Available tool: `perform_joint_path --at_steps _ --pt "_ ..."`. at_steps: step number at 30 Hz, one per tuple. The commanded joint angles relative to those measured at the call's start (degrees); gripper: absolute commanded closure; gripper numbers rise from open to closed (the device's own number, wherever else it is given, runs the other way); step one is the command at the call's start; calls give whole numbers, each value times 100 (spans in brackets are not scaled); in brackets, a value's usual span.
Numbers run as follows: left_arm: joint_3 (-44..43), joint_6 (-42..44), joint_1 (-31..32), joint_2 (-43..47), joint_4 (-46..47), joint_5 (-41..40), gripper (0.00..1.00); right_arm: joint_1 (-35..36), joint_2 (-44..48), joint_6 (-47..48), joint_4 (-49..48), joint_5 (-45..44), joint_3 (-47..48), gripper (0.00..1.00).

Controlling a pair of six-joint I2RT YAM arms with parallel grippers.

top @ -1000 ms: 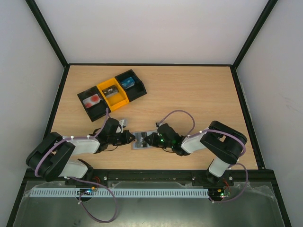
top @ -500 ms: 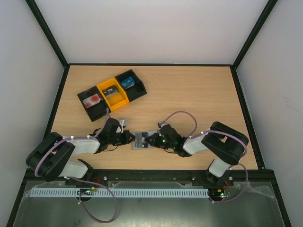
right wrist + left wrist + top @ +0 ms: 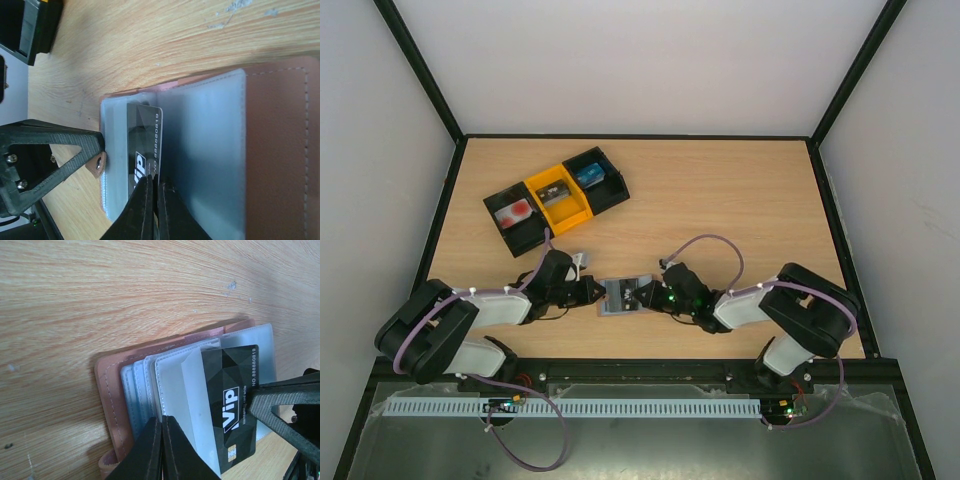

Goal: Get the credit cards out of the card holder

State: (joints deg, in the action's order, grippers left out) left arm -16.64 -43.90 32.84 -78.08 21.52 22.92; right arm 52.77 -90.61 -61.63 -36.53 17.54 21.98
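The task looks well under way: cards lie in the bins, no card lies loose on the wooden table (image 3: 100,290), and the one other credit card (image 3: 232,390) in sight is at the card holder (image 3: 618,296), which lies open and flat between the two claws. The left gripper (image 3: 162,419) has its fingers pressed together, tips down on the near edge of the plastic sleeves (image 3: 170,385), seemingly pinning the holder (I can't say whether a sleeve is caught between them). The right gripper (image 3: 152,179) is likewise closed, its tips right at the card's edge; whether it is actually pinching the card cannot be told, since the card is so thin. From the left claw, the card sits just beyond and to the right of the tips; from the right claw, it is directly ahead. It appears to be partly drawn from its pocket, with one corner under a frosted flap, so sliding it fully free is left, and any cards hidden in the other pockets would follow. The card is rigid, glossy black plastic with a faceted pattern and pale lettering. The sleeves are soft, translucent blue-grey film, stacked in stepped layers with rounded corners. The outer cover (image 3: 275,140) is matte brown leather-like material with a stitched border.
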Motion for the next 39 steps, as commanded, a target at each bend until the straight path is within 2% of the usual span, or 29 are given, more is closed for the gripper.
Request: perform_joint_path --at_steps 1,5,8,10,15,22,27,35,39 --pt "145 72 16 -73 -380 -136 97 -46 253 125 406 -289 -148 98" --pt "135 15 18 8 -350 -58 97 -45 489 121 445 -336 -233 98" --pt "52 -49 13 141 -474 -23 89 -48 649 94 445 -330 -287 98" --pt "-18 -105 15 286 -554 50 80 -43 757 80 458 -330 -316 98" --pt "-308 -186 33 887 -1056 -13 51 -47 1055 33 509 -270 -326 98" --pt "-462 -413 69 1901 -1313 -1 23 -43 1598 -69 577 -236 -277 98" --pt "-407 -668 81 2445 -1226 145 16 -48 1867 -250 417 -147 -279 98" --pt "-85 -1410 83 3013 -162 642 13 -31 2153 -987 -570 13 -308 98" --pt "-5 -1607 82 3177 37 679 13 16 2220 -1310 -1097 -46 -288 98"
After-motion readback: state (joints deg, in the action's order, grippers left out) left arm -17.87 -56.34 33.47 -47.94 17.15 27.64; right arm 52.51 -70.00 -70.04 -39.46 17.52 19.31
